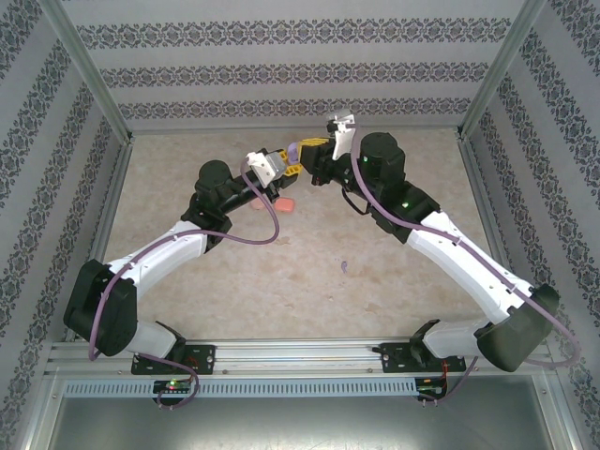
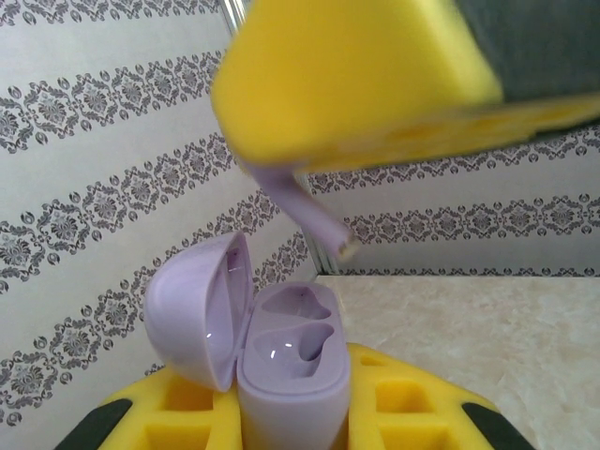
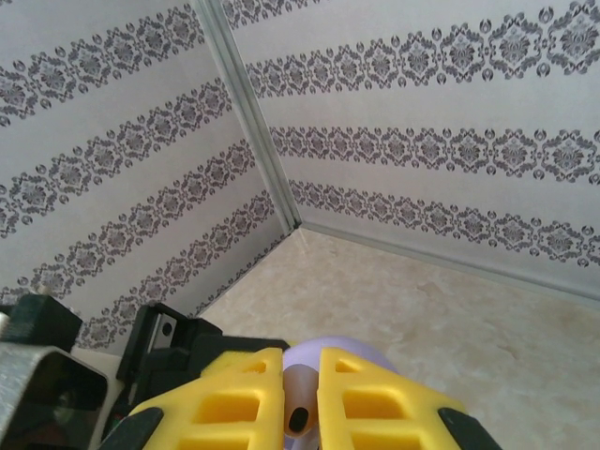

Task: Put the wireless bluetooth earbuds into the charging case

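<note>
Left wrist, earbud [image 2: 317,217] in right gripper [image 2: 281,161], above case [image 2: 292,375]

Table [image 1: 394,281]: beige, marbled top; patterned walls [image 1: 281,75] left, right, far.
Salmon-pink pieces [image 1: 284,202]: far half, left of centre from where I sit.
Purple bud [image 1: 344,267]: mid-table, nearer me, apart from the pink.

The left arm [image 1: 155,255] and right arm [image 1: 464,258] wear white shells between black joints (green lights dot the right one); purple cables [image 1: 262,240] trail alongside; the fingers [image 3: 366,394] are yellow.
</note>
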Robot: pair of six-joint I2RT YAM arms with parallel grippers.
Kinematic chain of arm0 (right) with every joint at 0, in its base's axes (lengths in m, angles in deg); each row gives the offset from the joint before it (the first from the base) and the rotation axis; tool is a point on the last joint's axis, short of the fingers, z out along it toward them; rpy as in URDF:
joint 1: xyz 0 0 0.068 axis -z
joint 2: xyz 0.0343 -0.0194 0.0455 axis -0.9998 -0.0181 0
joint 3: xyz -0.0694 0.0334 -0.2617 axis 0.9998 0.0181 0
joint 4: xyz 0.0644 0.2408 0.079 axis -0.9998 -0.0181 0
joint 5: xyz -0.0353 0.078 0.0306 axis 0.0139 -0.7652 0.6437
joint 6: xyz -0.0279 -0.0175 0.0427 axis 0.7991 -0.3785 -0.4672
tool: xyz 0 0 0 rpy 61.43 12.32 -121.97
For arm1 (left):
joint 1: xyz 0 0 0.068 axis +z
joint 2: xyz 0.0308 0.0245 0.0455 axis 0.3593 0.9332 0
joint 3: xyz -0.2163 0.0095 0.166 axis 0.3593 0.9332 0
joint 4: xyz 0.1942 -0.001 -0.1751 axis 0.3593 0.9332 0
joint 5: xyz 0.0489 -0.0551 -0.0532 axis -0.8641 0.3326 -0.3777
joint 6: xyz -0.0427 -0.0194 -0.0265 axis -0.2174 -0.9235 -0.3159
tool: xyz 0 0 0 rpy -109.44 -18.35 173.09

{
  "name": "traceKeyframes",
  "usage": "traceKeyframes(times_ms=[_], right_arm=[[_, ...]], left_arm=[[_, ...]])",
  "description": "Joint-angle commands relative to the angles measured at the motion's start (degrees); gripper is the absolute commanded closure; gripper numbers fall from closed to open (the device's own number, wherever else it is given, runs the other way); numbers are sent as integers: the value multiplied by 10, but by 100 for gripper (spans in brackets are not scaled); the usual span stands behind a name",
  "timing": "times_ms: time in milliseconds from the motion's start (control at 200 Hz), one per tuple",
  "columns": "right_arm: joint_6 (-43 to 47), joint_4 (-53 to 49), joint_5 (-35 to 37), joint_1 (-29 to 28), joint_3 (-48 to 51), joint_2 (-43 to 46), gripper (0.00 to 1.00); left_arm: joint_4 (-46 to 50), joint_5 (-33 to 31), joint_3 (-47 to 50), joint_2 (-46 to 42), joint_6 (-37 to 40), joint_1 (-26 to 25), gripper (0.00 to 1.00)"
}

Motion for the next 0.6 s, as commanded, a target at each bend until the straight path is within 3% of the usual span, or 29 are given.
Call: traceKeyframes(times_ms=[0, 595], right_arm=[[-5, 37, 3, -4, 8, 3, 86], [-11, 69, 25, -8, 37, 5, 87]], left_arm=[[0, 13, -18, -3, -6, -6, 100], [5, 23, -34, -4, -47, -6, 100]])
